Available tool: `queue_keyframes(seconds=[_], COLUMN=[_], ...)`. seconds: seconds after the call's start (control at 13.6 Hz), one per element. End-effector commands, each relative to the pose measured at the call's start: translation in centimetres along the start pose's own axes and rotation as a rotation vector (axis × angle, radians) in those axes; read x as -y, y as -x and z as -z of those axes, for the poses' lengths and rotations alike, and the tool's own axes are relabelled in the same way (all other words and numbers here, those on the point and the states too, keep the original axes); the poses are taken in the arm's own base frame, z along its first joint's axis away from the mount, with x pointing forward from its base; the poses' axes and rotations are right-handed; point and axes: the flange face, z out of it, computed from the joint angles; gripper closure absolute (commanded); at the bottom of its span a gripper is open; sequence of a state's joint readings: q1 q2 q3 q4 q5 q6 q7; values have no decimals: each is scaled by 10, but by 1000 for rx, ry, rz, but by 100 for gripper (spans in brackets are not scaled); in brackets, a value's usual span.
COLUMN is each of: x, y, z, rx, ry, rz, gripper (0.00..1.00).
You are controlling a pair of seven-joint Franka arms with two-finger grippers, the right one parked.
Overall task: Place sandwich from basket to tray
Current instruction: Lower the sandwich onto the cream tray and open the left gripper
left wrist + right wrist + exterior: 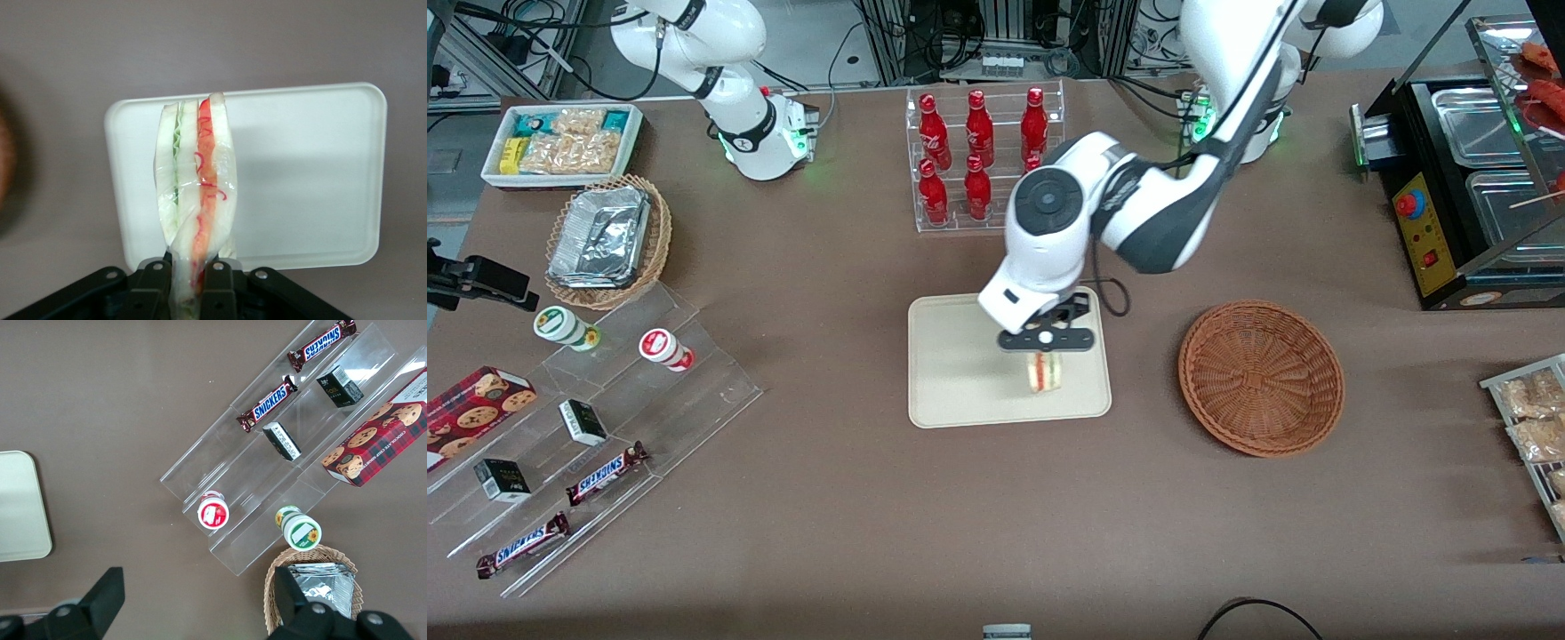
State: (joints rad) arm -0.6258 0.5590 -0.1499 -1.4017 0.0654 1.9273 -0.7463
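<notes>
My left gripper (1046, 354) is shut on the sandwich (1046, 372), a wrapped pale wedge with a red stripe, and holds it well above the cream tray (960, 373), near the tray's edge toward the basket. In the left wrist view the sandwich (197, 193) stands between the black fingers (155, 287) over the tray (307, 180). The reddish-brown wicker basket (1261, 376) sits empty beside the tray, toward the working arm's end of the table.
A clear rack of red bottles (978, 156) stands farther from the camera than the tray. A tan basket with foil containers (609, 240), a white snack bin (560, 142) and an acrylic snack stand (578, 427) lie toward the parked arm's end. A black warmer (1467, 196) stands toward the working arm's end.
</notes>
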Motion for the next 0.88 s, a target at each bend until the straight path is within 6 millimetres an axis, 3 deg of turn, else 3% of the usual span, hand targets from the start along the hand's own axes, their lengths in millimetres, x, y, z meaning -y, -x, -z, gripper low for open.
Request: queue_keyframes(seconds=[0.0, 0.22, 0.29, 0.59, 0.81], x=[-27, -53, -54, -54, -55], y=[-1, 18, 19, 18, 18], z=[-34, -81, -92, -122, -133], rx=[-7, 17, 26, 40, 44], ry=[17, -2, -13, -9, -12], rz=[-15, -59, -62, -44, -30], gripper=[100, 100, 100, 100, 100])
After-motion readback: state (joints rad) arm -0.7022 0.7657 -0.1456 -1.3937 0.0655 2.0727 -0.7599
